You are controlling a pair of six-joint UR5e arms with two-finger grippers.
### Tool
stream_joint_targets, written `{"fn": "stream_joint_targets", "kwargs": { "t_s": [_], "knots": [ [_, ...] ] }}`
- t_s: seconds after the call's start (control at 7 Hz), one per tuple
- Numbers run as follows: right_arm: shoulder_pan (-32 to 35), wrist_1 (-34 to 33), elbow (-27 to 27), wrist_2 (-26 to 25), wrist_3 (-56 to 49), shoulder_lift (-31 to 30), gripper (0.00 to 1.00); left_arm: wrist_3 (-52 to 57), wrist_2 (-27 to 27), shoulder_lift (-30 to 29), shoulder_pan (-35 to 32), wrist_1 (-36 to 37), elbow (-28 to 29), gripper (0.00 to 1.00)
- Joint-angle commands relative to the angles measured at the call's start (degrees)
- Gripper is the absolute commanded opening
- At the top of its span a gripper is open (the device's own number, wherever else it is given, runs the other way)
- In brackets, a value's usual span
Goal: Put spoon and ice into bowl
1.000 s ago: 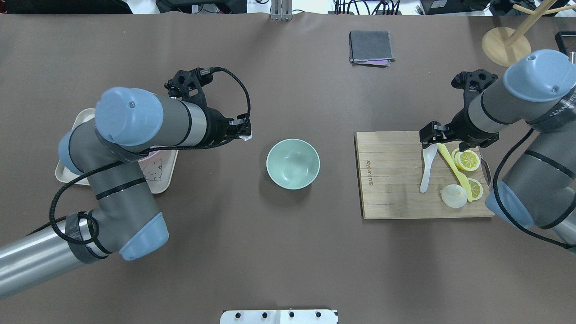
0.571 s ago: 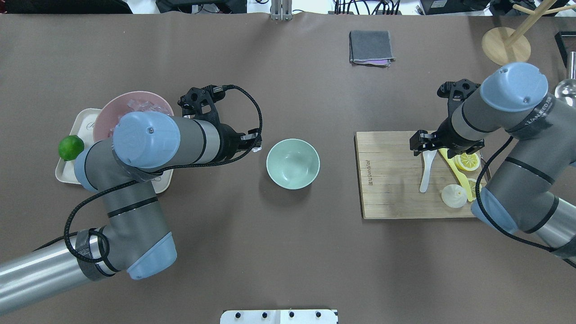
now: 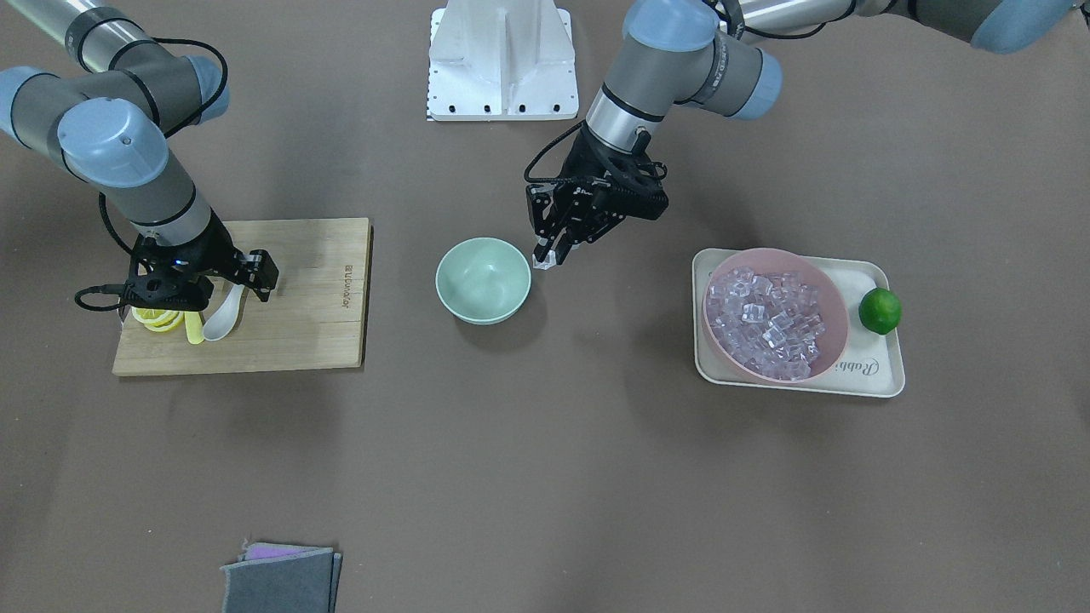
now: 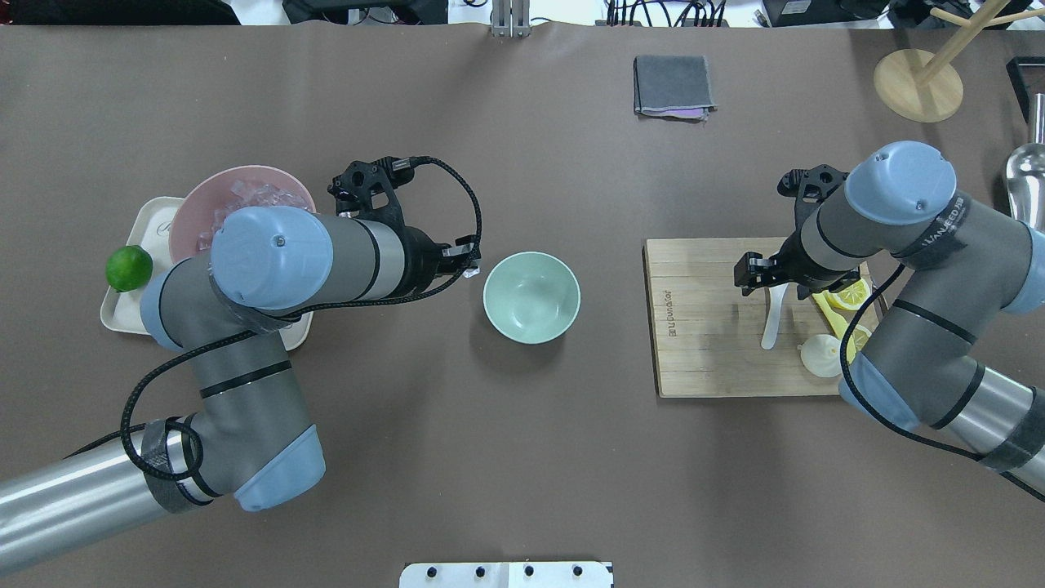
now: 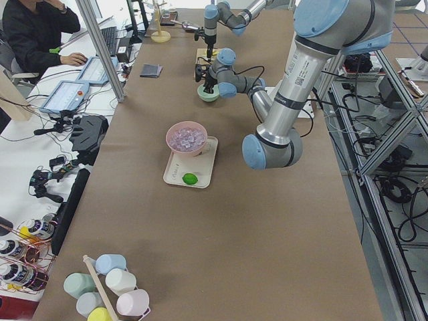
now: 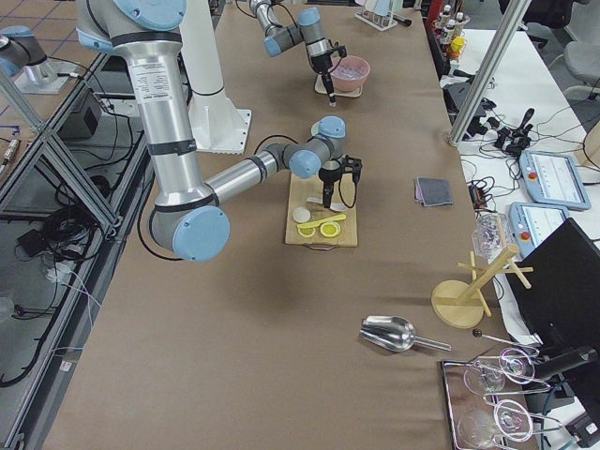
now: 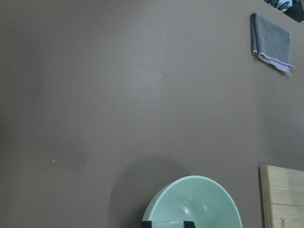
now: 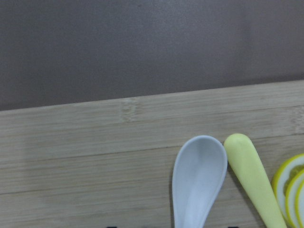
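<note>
The pale mint-green bowl (image 4: 531, 296) stands empty at the table's middle; it also shows in the front view (image 3: 483, 279) and the left wrist view (image 7: 192, 204). My left gripper (image 4: 465, 266) is shut on a clear ice cube (image 3: 542, 260) and holds it just outside the bowl's rim, on the tray side. The white spoon (image 4: 771, 320) lies on the wooden cutting board (image 4: 702, 343), scoop away from me. My right gripper (image 4: 772, 276) is open, low over the scoop (image 8: 199, 183), jaws on either side of it.
A pink bowl (image 3: 830, 319) full of ice cubes and a lime (image 3: 880, 311) sit on a cream tray (image 3: 877, 375). A yellow knife (image 8: 251, 180), lemon slices (image 4: 849, 294) and a white onion half (image 4: 820, 357) share the board. A grey cloth (image 4: 673, 85) lies at the far side.
My left arm has carried the ice cube right, closer to the mint bowl. My right gripper has moved left and down over the spoon's scoop.
</note>
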Motion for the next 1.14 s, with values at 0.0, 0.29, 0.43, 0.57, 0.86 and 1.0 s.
{"fn": "stream_joint_targets", "kwargs": {
  "t_s": [0.0,0.29,0.43,0.57,0.86,1.0],
  "knots": [
    [-0.07,0.67,-0.45,0.06,0.11,-0.55,0.75,0.03,0.00,-0.32,0.01,0.00,0.09,0.00],
    [-0.15,0.67,-0.44,0.15,0.11,-0.73,0.70,0.03,-0.09,-0.33,0.01,0.00,0.09,0.00],
    [-0.24,0.67,-0.45,0.06,0.11,-0.82,0.67,0.12,-0.09,-0.33,0.01,0.00,0.00,0.00],
    [-0.33,0.67,-0.54,0.06,0.11,-0.82,0.64,0.12,-0.09,-0.41,0.01,0.00,0.00,0.00],
    [-0.42,0.67,-0.45,0.15,0.11,-0.73,0.29,0.29,-0.09,-0.41,0.01,0.00,0.00,0.00],
    [-0.59,0.67,-0.54,0.15,0.11,-0.73,0.10,0.38,-0.17,-0.85,0.01,0.00,0.00,0.00]
  ]
}}
